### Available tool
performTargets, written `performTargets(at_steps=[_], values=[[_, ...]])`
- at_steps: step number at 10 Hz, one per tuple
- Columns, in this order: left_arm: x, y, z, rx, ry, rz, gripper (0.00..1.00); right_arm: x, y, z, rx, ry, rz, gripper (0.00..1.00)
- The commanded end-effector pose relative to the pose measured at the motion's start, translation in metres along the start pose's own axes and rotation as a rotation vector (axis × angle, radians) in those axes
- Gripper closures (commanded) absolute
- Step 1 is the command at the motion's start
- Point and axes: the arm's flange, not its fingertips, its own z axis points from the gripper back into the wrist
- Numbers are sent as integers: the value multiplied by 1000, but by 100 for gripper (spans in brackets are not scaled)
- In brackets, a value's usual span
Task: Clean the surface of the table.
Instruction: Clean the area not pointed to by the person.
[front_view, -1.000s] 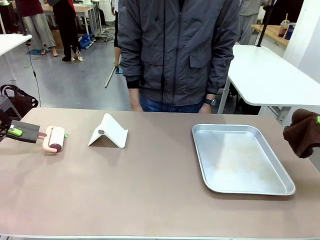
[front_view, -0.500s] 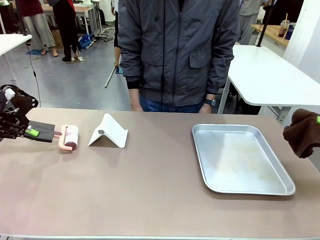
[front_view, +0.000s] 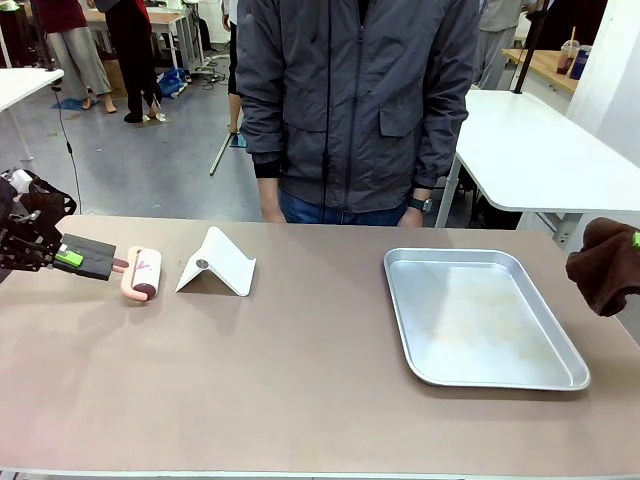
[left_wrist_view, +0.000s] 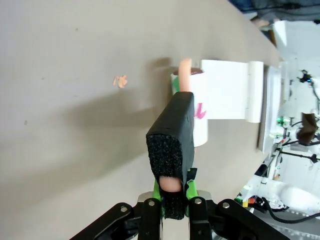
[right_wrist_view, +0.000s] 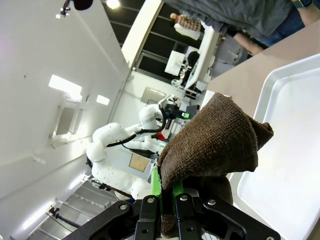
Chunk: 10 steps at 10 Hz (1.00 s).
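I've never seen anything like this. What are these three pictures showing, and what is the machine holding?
It is a robot with two arms, each ending in two pinching fingers. The wide picture looks from between the arms across the brown table at a person standing opposite. The other two come from cameras on the wrists, looking along the fingers. On the table lie a silver tray and a folded white stand. The left arm's fingers are shut on the black handle of a pink and white lint roller, which seems to rest on the table. The right arm's fingers pinch a brown cloth, held in the air beside the tray.
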Motion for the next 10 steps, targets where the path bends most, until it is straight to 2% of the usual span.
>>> performTargets(at_steps=[1, 2, 6, 8, 9, 10], values=[[-26, -10, 32, -94, -90, -88, 90, 4, 3, -1, 24, -9, 10, 91], [-34, -12, 47, -142, -125, -114, 90, 4, 3, -1, 24, -9, 10, 91], [-50, 12, 91, -269, -136, -118, 90, 4, 3, -1, 24, -9, 10, 91], [-70, 40, 132, -334, -117, -115, 90, 4, 3, -1, 24, -9, 10, 91], [-86, 59, 151, -336, -45, -124, 90, 4, 3, -1, 24, -9, 10, 91], [-99, 74, 164, -367, -61, -114, 90, 4, 3, -1, 24, -9, 10, 91]])
